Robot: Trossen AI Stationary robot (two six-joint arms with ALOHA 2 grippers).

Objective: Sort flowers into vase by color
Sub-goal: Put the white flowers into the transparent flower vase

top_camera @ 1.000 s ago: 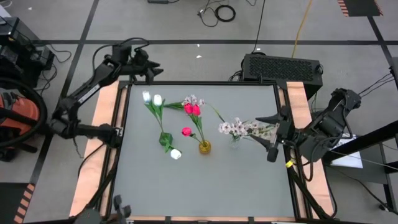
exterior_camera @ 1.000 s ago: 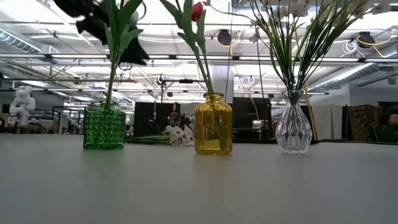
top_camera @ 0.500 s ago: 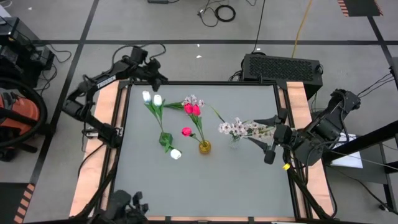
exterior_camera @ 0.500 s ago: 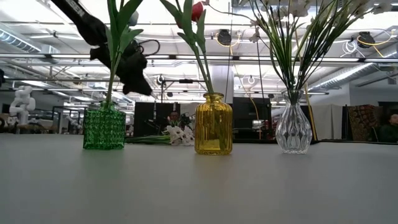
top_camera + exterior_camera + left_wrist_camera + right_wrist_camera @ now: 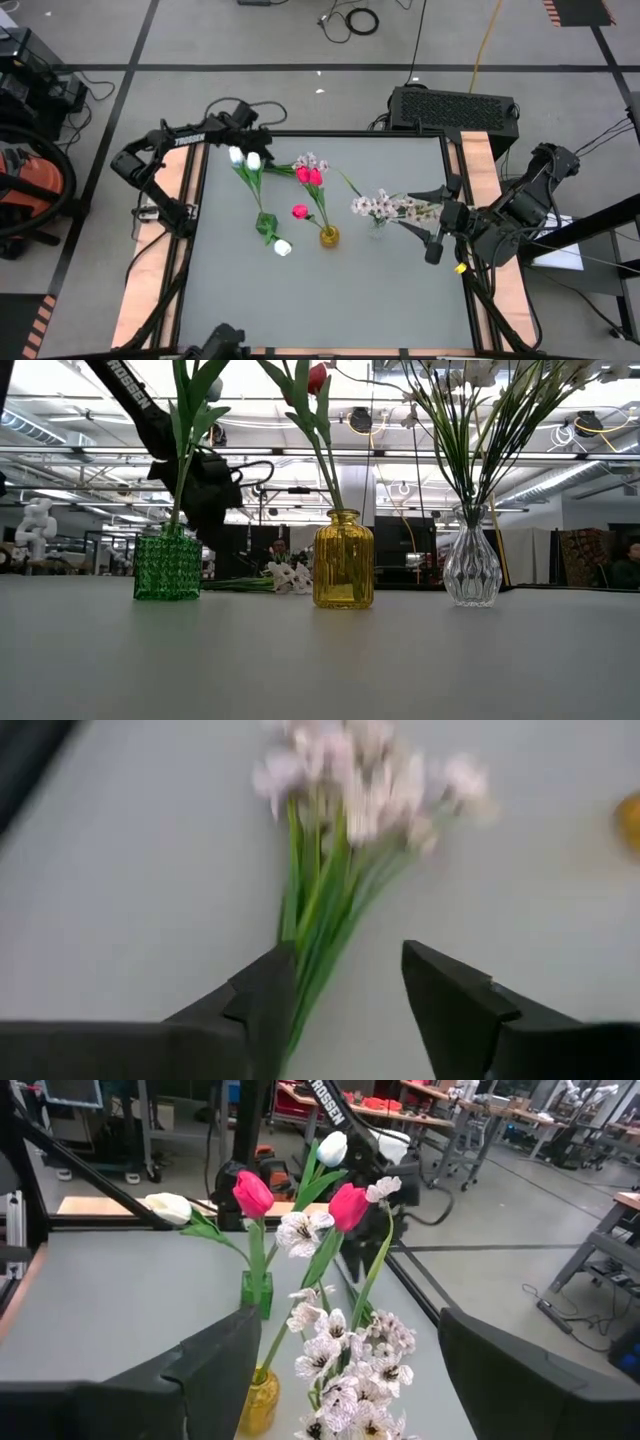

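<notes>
A spray of pale blossoms (image 5: 345, 870) lies flat on the table (image 5: 330, 300) at the far left, also seen from above (image 5: 309, 162). My left gripper (image 5: 345, 1005) hovers open just over its green stem ends, one finger on each side; whether a finger touches the stems I cannot tell. The green vase (image 5: 167, 565) holds white tulips (image 5: 253, 160). Pink-red tulips (image 5: 309, 177) stand in the yellow vase (image 5: 343, 560). The clear vase (image 5: 471, 570) holds whitish sprays (image 5: 385, 205). My right gripper (image 5: 437, 222) waits open, raised at the table's right edge.
The three vases stand in a row across the table's middle, their tall stems leaning outward. A black box (image 5: 455, 108) sits beyond the far edge. Bare grey table lies toward the near edge.
My left gripper has come down from above the table's far left corner and tipped more downward. It now sits low over the stem ends of the lying spray. The flowers and vases have stayed where they were.
</notes>
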